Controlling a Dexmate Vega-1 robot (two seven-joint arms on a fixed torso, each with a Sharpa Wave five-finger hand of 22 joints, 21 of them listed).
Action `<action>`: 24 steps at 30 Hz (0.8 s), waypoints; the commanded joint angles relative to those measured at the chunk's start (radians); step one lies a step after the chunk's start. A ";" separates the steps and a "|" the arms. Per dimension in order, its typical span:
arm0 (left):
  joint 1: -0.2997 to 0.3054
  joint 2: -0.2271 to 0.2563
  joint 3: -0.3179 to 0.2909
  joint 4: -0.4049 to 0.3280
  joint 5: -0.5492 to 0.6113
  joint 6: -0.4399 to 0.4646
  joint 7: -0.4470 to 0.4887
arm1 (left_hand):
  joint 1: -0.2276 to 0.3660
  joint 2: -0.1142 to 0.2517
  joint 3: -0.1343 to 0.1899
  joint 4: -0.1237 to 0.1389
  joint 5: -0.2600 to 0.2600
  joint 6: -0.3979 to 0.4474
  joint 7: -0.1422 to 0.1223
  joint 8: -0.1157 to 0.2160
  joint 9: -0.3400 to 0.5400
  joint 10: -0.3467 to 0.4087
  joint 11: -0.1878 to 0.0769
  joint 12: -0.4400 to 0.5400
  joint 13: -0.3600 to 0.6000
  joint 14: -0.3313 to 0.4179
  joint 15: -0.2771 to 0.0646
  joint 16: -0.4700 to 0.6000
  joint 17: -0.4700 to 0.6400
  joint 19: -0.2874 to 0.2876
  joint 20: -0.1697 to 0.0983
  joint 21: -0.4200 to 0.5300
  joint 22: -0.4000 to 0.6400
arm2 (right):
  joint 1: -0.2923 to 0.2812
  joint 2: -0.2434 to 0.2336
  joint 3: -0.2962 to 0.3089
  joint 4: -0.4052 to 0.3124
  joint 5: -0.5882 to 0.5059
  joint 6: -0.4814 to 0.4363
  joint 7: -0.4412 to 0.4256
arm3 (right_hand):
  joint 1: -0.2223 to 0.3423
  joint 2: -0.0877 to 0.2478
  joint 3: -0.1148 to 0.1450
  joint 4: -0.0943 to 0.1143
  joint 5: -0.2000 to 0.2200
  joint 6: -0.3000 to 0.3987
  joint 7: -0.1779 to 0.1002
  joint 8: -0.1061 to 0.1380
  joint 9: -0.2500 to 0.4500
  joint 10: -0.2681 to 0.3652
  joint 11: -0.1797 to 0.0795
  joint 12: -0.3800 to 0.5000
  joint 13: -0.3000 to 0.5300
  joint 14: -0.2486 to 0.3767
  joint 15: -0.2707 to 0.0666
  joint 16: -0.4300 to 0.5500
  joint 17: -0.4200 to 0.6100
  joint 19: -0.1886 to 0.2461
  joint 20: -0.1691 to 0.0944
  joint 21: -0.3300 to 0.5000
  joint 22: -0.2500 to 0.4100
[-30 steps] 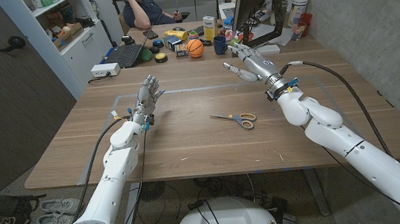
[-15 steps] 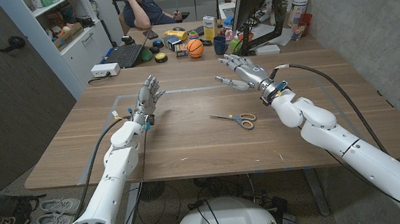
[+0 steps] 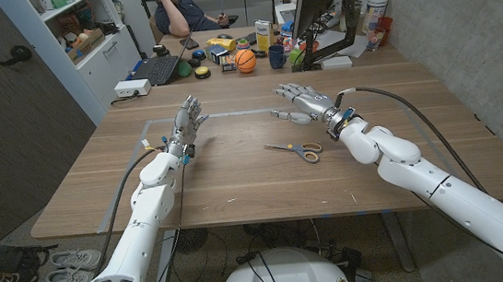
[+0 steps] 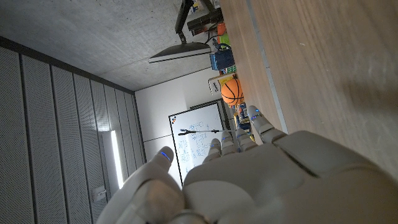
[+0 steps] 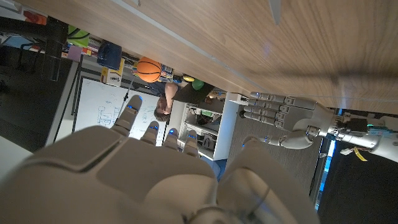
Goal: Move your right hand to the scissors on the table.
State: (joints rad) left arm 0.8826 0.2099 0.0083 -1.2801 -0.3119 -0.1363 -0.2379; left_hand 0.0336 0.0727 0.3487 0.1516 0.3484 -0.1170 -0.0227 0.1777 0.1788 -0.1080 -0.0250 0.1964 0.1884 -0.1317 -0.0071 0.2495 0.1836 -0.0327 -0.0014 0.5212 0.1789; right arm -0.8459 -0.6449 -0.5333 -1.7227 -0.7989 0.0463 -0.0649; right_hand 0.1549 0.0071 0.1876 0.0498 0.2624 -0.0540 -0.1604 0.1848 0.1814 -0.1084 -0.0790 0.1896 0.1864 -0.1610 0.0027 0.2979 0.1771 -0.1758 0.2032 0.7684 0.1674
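Over on the left, the left hand point(image 3: 191, 118) stands above the wooden table point(image 3: 236, 175) with its fingers spread and nothing in them. Near the middle lie the scissors point(image 3: 296, 149), flat on the table, yellow handles toward the robot's right. Farther right, the right hand point(image 3: 298, 100) hovers just beyond the scissors, fingers apart, holding nothing.

Glossy white segmented arms carry black cables to dark wrist collars; each grey metallic robot hand, left point(image 3: 189, 117) and right point(image 3: 301, 100), shows blue fingertip lights.
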 commanded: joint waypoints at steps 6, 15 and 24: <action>-0.006 -0.002 -0.002 0.004 0.005 0.002 0.001 | 0.000 0.034 -0.004 0.004 0.010 -0.008 0.006 0.006 0.006 -0.009 -0.004 0.002 0.005 -0.004 0.000 0.000 0.004 0.005 0.003 -0.004 0.004 | 0.023 -0.010 -0.040 0.028 -0.028 0.000 0.048 | 0.035 -0.010 -0.019 -0.024 0.002 0.091 0.007 0.022 0.003 0.099 -0.012 0.019 -0.003 0.106 -0.052 0.011 -0.004 0.133 -0.077 -0.018 -0.002; -0.006 -0.005 -0.004 0.007 0.006 0.000 0.003 | 0.000 0.035 -0.005 0.004 0.011 -0.009 0.006 0.006 0.006 -0.009 -0.004 0.002 0.005 -0.004 0.000 -0.001 0.004 0.005 0.003 -0.008 0.004 | 0.028 -0.013 -0.054 0.026 -0.037 -0.013 0.089 | 0.045 -0.012 -0.034 -0.030 0.008 0.227 0.034 0.044 0.000 0.198 -0.031 0.025 -0.005 0.184 -0.080 0.010 -0.005 0.207 -0.121 -0.051 -0.001; -0.008 -0.007 -0.003 0.006 0.008 -0.002 0.005 | 0.000 0.035 -0.006 0.004 0.011 -0.011 0.005 0.006 0.006 -0.010 -0.004 0.001 0.005 -0.004 0.001 -0.002 0.004 0.007 0.004 -0.011 0.005 | 0.042 -0.022 -0.081 0.023 -0.058 -0.023 0.168 | 0.075 -0.013 -0.032 -0.048 0.017 0.210 0.018 0.023 -0.001 0.203 -0.045 0.013 -0.006 0.194 -0.090 0.001 -0.006 0.236 -0.107 -0.065 -0.002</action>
State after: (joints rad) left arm 0.8769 0.2053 0.0058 -1.2752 -0.3064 -0.1348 -0.2360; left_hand 0.0336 0.0727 0.3445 0.1558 0.3570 -0.1217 -0.0179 0.1777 0.1788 -0.1080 -0.0250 0.1964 0.1884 -0.1316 -0.0071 0.2494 0.1836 -0.0308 0.0006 0.5139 0.1789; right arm -0.8171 -0.6586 -0.5883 -1.6990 -0.8368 0.0353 0.0308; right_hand 0.2141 -0.0046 0.1505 0.0122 0.2730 0.1708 -0.1428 0.2150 0.1815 0.0914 -0.1159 0.2087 0.1812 0.0273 -0.0305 0.3047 0.1721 0.0472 0.0914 0.7095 0.1628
